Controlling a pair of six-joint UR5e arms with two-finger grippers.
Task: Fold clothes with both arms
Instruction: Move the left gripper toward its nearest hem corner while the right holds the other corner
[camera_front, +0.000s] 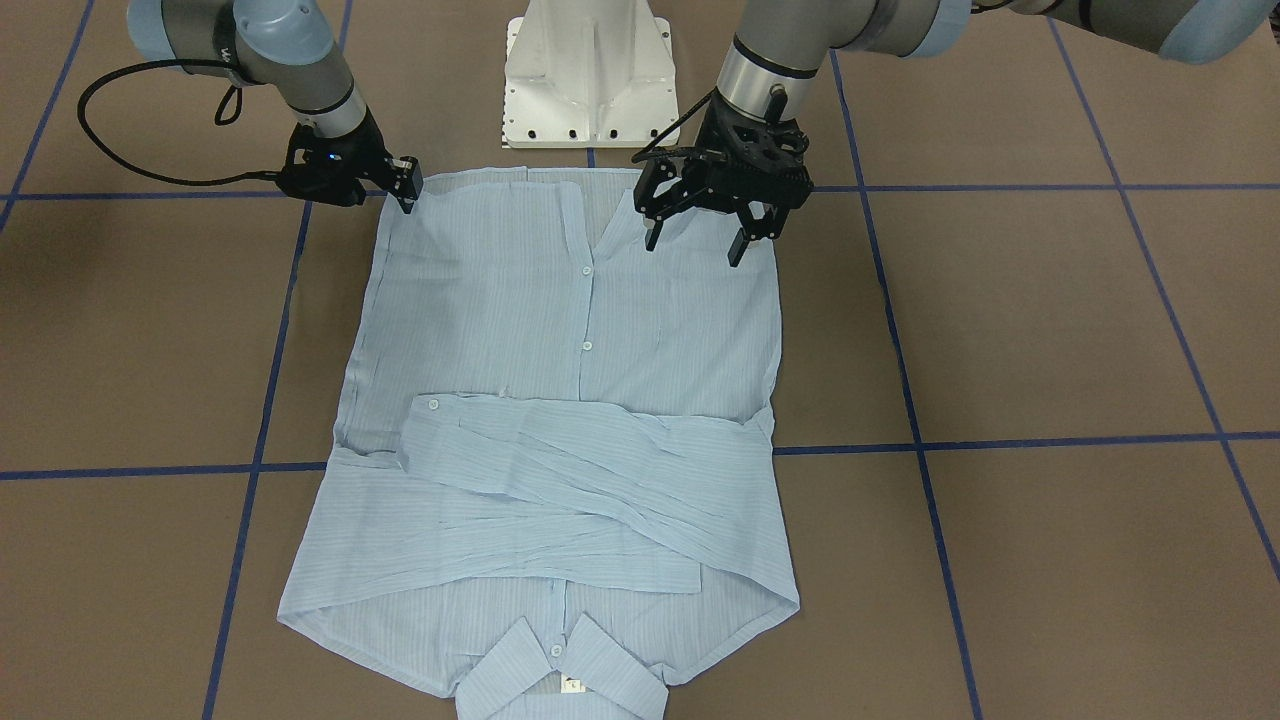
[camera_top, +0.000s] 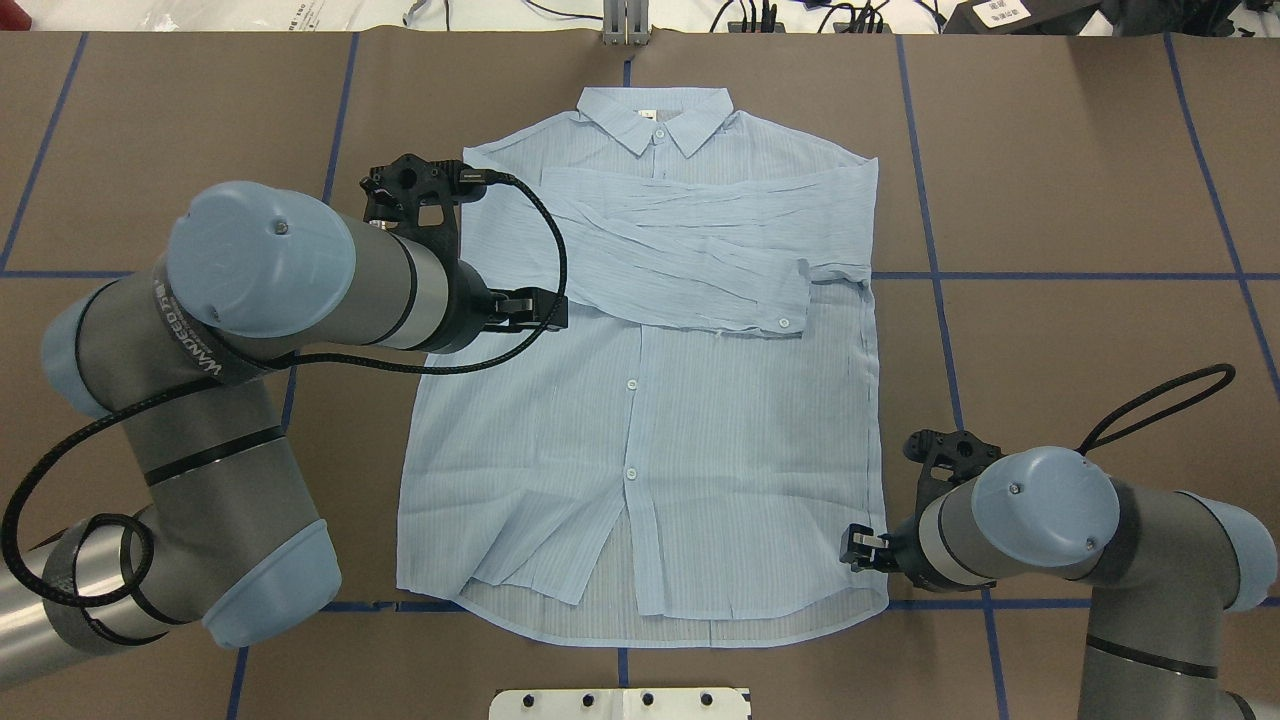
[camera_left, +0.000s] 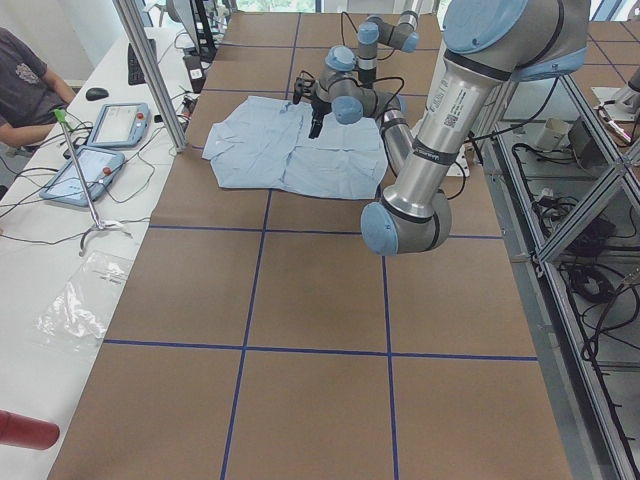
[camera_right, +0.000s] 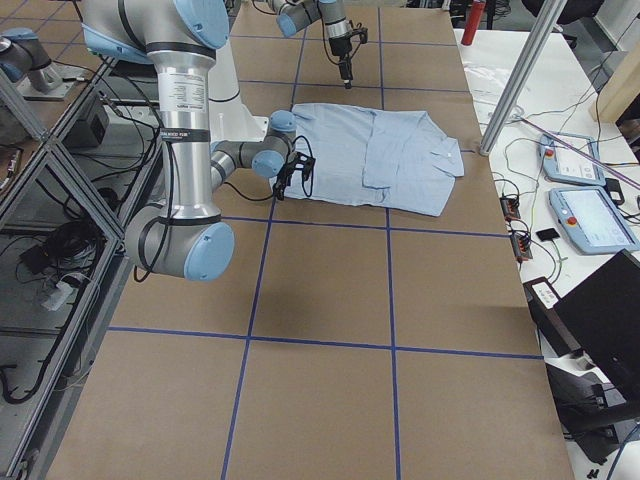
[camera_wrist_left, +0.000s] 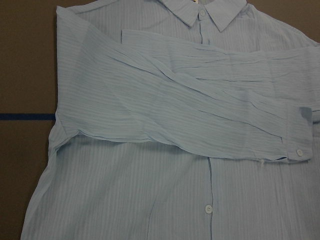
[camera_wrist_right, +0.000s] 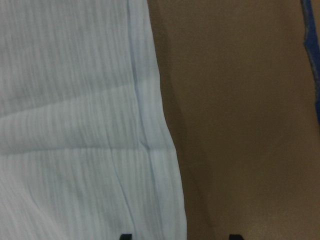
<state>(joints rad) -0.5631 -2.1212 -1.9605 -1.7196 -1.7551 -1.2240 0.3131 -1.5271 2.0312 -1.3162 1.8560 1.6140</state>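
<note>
desk: where is the shirt?

robot: the light-blue pinstriped shirt (camera_front: 560, 330) lies flat, button front up, on the brown table (camera_front: 1050, 320). its collar (camera_front: 560, 680) is at the far side from me and its hem is near my white base (camera_front: 590, 70). both sleeves (camera_front: 560, 480) are crossed over the chest, one on top of the other. the upper one's cuff (camera_front: 432, 406) ends toward my right, its white button showing. near the hem the front panels part in a small v below the last button.

desk: and your claws?

robot: my left claw (camera_front: 694, 250) hangs above the near left part of the shirt, just beside the button line, fingers spread and holding nothing. its wrist camera looks down on the crossed sleeves and the collar. my right claw (camera_front: 405, 190) sits low at the near right corner of the hem. its wrist camera shows two fingertips (camera_wrist_right: 125, 236) set apart, one over cloth and the other over bare table, with the shirt's side edge between them. i cannot tell whether they touch the cloth.

desk: anything else in frame?

robot: blue tape lines (camera_front: 1000, 441) cross the table in a grid. beyond its far edge a person (camera_left: 25, 80) sits by two handheld screens (camera_left: 115, 125).
</note>
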